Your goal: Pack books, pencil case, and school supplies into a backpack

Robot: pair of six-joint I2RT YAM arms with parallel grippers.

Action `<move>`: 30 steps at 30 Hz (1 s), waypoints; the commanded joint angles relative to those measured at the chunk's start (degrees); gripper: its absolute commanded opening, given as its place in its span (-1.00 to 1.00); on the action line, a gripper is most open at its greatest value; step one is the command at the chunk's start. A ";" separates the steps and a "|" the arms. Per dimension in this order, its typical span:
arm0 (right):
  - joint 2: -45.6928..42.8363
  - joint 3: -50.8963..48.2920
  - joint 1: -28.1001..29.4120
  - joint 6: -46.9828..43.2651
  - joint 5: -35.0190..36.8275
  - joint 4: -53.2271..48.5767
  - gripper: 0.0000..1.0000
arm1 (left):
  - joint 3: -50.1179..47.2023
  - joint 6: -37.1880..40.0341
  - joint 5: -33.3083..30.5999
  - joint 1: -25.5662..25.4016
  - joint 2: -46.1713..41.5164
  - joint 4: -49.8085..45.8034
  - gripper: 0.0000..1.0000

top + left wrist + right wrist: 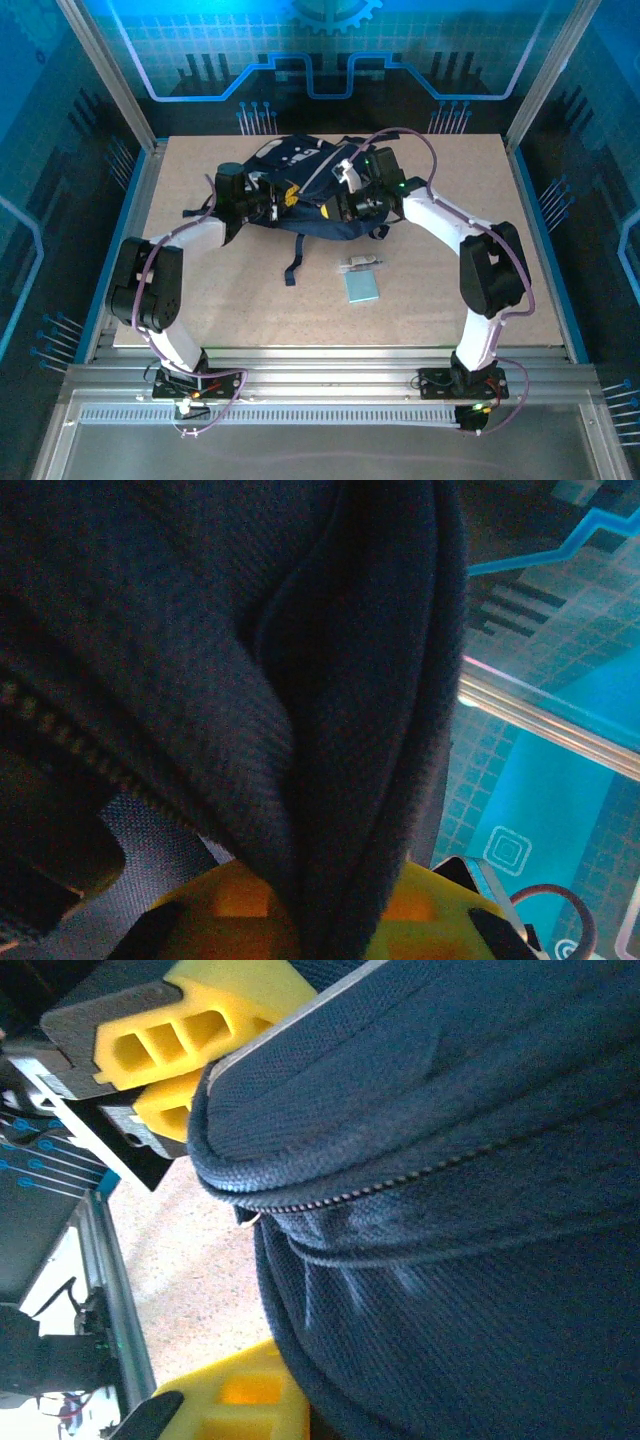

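Left tool point(320, 920): its yellow pads are drawn narrow on a standing fold of dark woven cloth, and it is judged closed on the large navy-blue fabric backpack point(300, 160). Right tool point(250, 1225): a thick rolled rim of the same cloth, with a fine zip line point(400, 1175) running along it, is in front of the open yellow fingers. The upper fingers are the left tool's, holding the edge, and the lower one is the right tool's, partly hidden behind the cloth, so no hold is judged here yet. The backpack is found at the far middle of the pale speckled tabletop point(250, 290), between the two arms, with the mouth side taken from the left only. The cloth is seen to crease and sag, so the bag is taken to be soft and shapeless, fairly light, and likely to slump wherever it is not held. The stitched rim beside the zip is judged the firmest place to take it, since thin panels would bunch and slip. Dark straps point(293, 262) are trailing towards the near edge and could snag. Just nearer, apart from the bag, a small light-blue rectangular pad point(362, 287) and a tiny silvery-white clip-like item point(360, 263) are lying flat. Both are judged light and low, and awkward to pinch.
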 commanded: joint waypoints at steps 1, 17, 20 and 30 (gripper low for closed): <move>1.86 3.13 0.41 2.78 -4.19 -0.09 -0.68 | 0.11 1.90 -3.74 2.65 -1.15 5.43 -1.00; 6.57 4.73 2.76 5.03 0.63 2.81 -0.33 | 0.73 0.22 -3.21 0.05 -3.58 6.44 -1.00; 5.86 5.26 4.16 4.31 4.13 1.41 -0.17 | 0.90 0.85 -3.48 -0.28 -4.37 5.44 -1.00; 8.18 13.10 11.55 4.41 32.25 -12.98 -0.04 | 0.20 0.95 -4.78 -1.02 -5.69 4.91 -1.00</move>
